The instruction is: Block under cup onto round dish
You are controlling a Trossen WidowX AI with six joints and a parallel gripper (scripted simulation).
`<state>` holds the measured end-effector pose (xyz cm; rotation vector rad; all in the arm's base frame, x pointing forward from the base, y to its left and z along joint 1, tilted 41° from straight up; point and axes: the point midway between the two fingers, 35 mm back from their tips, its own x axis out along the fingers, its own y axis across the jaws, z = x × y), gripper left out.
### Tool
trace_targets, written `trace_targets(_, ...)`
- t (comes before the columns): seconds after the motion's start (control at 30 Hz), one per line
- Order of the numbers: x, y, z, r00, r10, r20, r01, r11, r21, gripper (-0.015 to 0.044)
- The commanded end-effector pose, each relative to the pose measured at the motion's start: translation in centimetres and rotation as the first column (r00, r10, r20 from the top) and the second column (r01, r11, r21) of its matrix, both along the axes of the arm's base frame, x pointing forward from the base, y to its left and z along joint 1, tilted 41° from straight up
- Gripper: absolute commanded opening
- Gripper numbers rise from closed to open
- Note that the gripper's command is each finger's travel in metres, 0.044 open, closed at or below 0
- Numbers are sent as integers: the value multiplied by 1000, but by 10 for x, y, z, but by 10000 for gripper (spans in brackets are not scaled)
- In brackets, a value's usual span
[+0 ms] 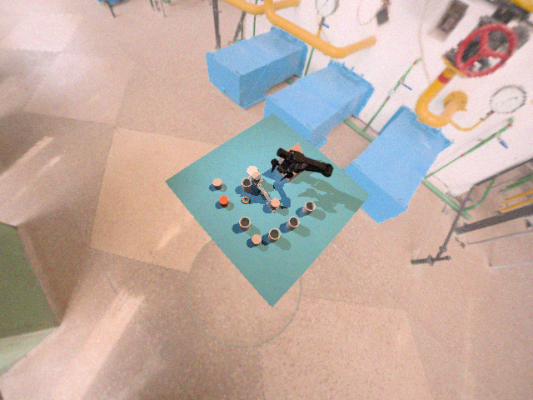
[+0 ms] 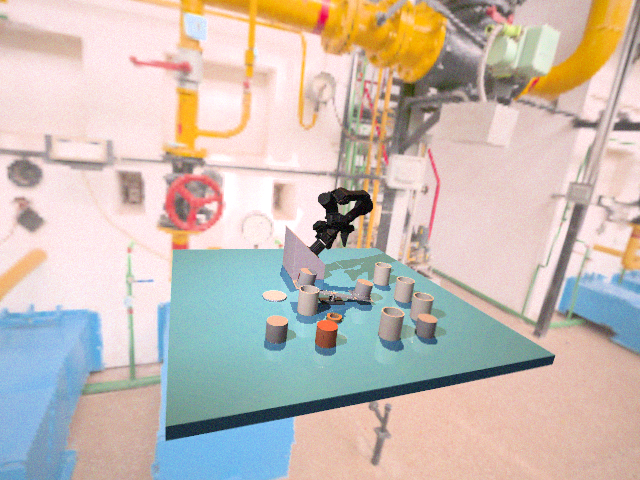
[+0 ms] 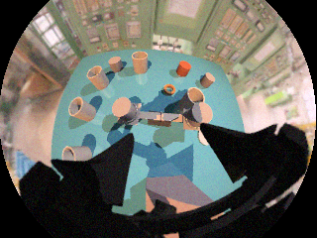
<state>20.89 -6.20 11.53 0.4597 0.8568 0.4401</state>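
Two identical closed-top cups stand on the ends of the small balance point(image 2: 333, 297) point(image 3: 159, 118). One cup point(image 1: 274, 202) point(image 2: 363, 288) point(image 3: 123, 107) is on the end far from the dish; the other cup point(image 1: 256, 175) point(image 2: 306, 276) point(image 3: 201, 113) is on the end near the dish. I cannot tell which end is lower. No block shows. The pale round dish point(image 1: 251, 170) point(image 2: 273, 296) point(image 3: 203, 137) lies flat beside the balance, partly hidden by a finger in the wrist view. My gripper point(image 1: 278, 172) point(image 3: 167, 131) is open and empty, above the table on the panel's side of the balance.
An open tube point(image 1: 246, 185) point(image 2: 308, 301) stands close to the near-dish cup. An upright panel point(image 2: 299, 254) point(image 3: 178, 190) stands near the arm's base. An orange ring point(image 1: 246, 200) point(image 2: 334, 317), a red cylinder point(image 1: 223, 201) point(image 2: 326, 334), several more open tubes and two plain cylinders stand around.
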Motion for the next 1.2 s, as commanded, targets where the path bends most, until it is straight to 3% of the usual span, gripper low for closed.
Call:
trace_targets(0.0,12,5,3,993,118,25,-116,991,-60,440)
trace_targets(0.47,52,44,9,846,528,77,-499,834,-234,440)
trace_targets(0.8,72,75,5,706,706,58,-656,683,-321,440)
trace_targets(1.17,93,124,7,414,906,82,-800,405,-443,440)
